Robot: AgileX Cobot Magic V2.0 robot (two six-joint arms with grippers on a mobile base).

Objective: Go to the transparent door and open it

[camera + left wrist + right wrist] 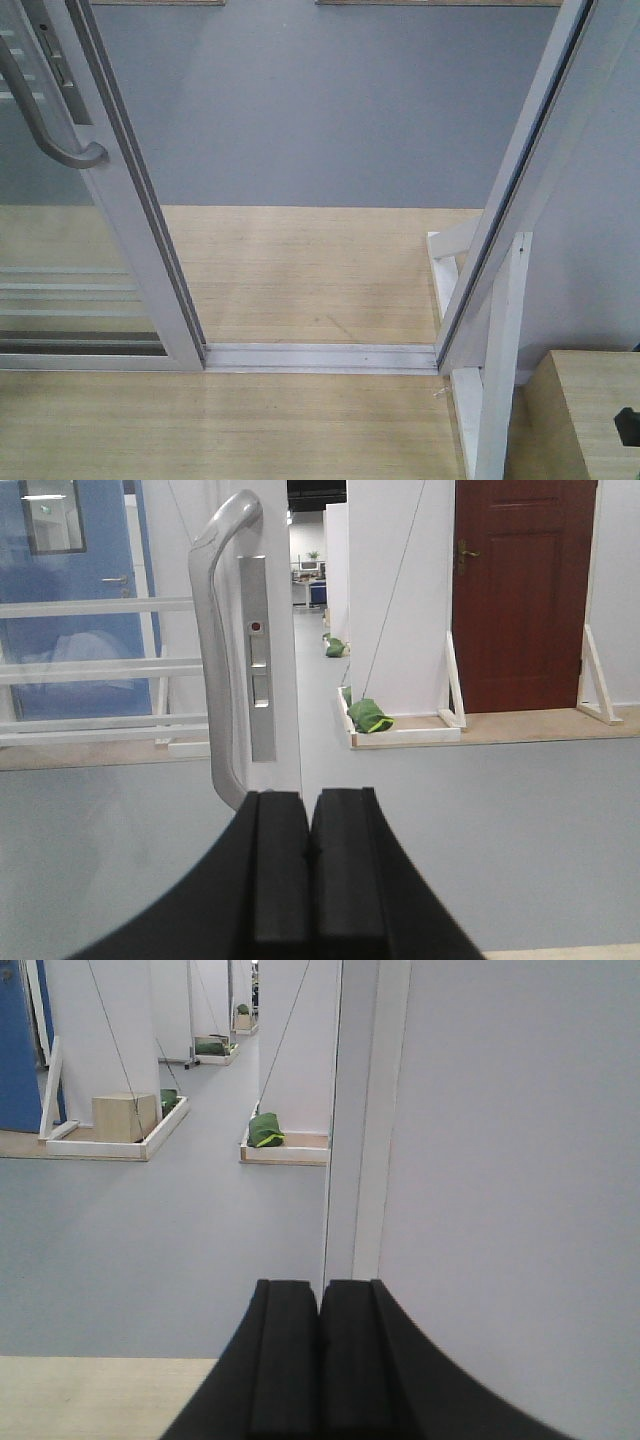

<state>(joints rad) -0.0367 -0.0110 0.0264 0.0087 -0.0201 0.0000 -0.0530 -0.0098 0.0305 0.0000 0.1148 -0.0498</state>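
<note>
Door point(120, 230) stands slid to frame left, gap open over the track point(320, 356); left gripper point(308, 855) faces the handle point(215, 660), both grippers' jaws closed, empty.

Your transparent door point(70, 260) stands slid to the left, doorway open beside it.

You see a tall glass panel in a white metal frame, upright on the floor track, with thin white horizontal rails across the glass low down. Its curved grey pull handle point(45, 115) sits on the frame's right edge, next to a narrow lock plate. In the left wrist view the handle point(222, 660) rises vertically, curving over at the top.
</note>
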